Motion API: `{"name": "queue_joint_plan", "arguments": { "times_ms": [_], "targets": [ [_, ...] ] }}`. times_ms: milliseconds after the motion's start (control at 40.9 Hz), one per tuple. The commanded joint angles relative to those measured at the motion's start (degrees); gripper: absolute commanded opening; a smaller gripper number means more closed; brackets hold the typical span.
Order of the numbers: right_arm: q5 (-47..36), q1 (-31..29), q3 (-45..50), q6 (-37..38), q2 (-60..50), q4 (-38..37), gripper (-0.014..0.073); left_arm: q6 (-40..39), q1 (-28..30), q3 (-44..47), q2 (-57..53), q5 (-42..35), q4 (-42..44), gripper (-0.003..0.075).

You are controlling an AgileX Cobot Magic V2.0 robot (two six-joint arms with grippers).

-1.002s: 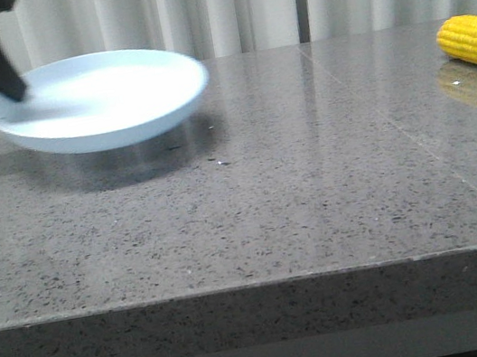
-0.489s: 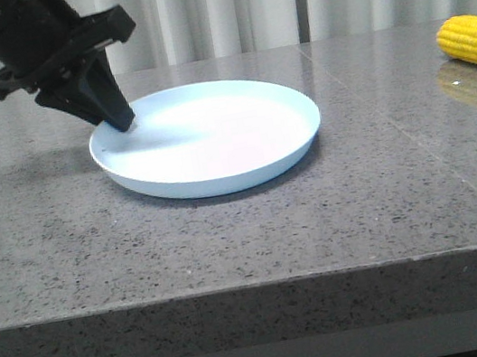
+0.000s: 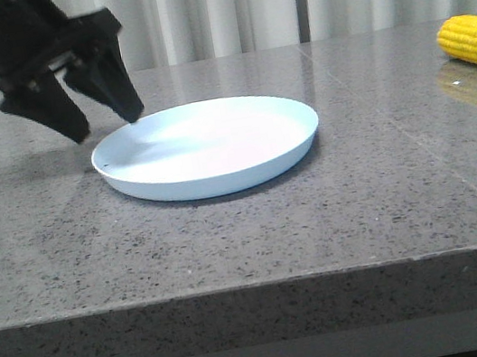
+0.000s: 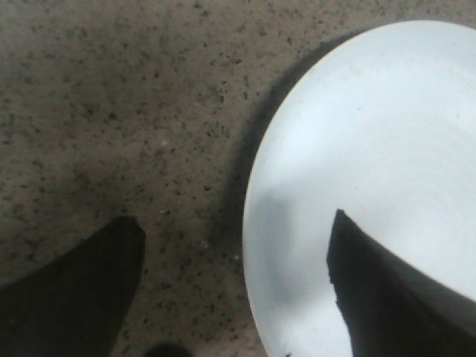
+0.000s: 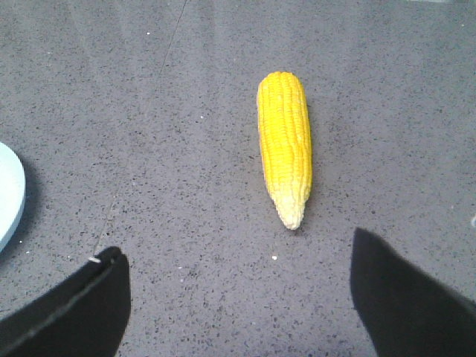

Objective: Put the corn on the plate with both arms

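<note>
Resting flat on table [image 3: 258, 239], plate [image 3: 207, 147]; left end effector [image 3: 104, 118] spread wide, right end effector [image 5: 236, 296] agape above corn [image 5: 284, 145]

Lighting soft, even, fairly bright. Polished table [image 3: 256, 230] mirrors corn [image 3: 476, 42] as dull yellow smear. Plate [image 3: 206, 147] blown out near white, thin shadow underneath. Left gripper [image 3: 106, 125] slightly motion-blurred. Wrist views soft, fingertips [image 5: 67, 312] out of focus.
</note>
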Motion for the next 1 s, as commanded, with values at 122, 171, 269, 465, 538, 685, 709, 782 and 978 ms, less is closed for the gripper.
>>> {"name": "queue_joint_plan", "arguments": {
  "times_ms": [122,171,269,465,538,685,709,782,978],
  "targets": [
    [-4.24,0.19,-1.88,-0.46,0.27,-0.07,0.0625,-4.18,-2.93,-2.56,-11.56,1.56,6.44,0.0546],
    [-4.24,0.19,-1.88,-0.46,0.27,-0.07,0.0625,-6.90,-4.85,-2.56,-13.30,1.89,10.73,0.0546],
    [-4.24,0.19,-1.88,-0.46,0.27,-0.07,0.0625,-13.29,-9.55,-2.33,-17.81,2.92,20.78,0.0546],
    [-4.24,0.19,-1.88,-0.46,0.27,-0.07,0.0625,-24.47,-19.32,1.94,-27.37,3.39,33.96,0.0546],
    [-4.24,0.19,-1.88,-0.46,0.27,-0.07,0.0625,-25.46,-21.60,4.99,-31.19,2.48,34.23,0.0546],
    [-4.24,0.19,-1.88,-0.46,0.27,-0.07,0.0625,-27.49,-24.19,12.05,-38.95,0.10,34.23,0.0546],
    [-4.24,0.19,-1.88,-0.46,0.27,-0.07,0.0625,-27.88,-24.35,13.35,-40.37,-0.02,34.23,0.0546],
    [-4.24,0.19,-1.88,-0.46,0.27,-0.07,0.0625,-28.17,-24.35,16.56,-43.76,-0.19,34.03,0.0546],
    [-4.24,0.19,-1.88,-0.46,0.27,-0.07,0.0625,-28.42,-24.35,25.08,-52.44,-0.44,33.81,0.0546]
  ]
}}
